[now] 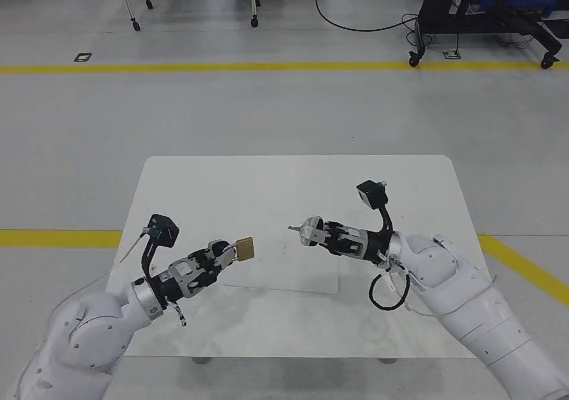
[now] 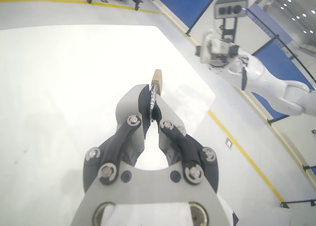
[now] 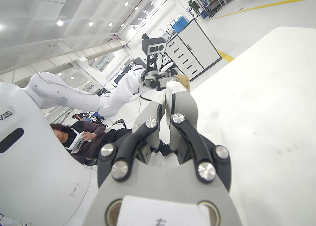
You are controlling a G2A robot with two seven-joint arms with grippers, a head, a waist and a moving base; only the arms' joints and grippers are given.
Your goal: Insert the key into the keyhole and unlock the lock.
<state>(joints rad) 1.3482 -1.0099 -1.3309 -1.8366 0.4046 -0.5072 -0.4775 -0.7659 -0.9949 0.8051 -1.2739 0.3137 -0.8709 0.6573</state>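
Note:
Above the white table point(image 1: 264, 190), my left gripper point(image 1: 226, 252) is shut on the silver shackle point(image 2: 153, 95) of a brass padlock point(image 1: 245, 248). The brass body point(image 2: 157, 79) sticks out past the fingertips, toward the other arm. Across a gap, my right gripper point(image 1: 309, 233) is shut on a small silver key point(image 1: 293, 231), whose tip points at the padlock. From the right wrist, the shut fingers point(image 3: 172, 98) hide most of the key, and the padlock point(image 3: 184, 80) hangs just beyond them. The right gripper point(image 2: 209, 51) also appears far off in the left wrist view.
Both arms hover over the near half of the table. A yellow floor line point(image 1: 264, 68) runs behind the table, and a wheeled cart point(image 1: 484, 30) stands at the back right. Another yellow line point(image 1: 34, 238) passes along the table's sides.

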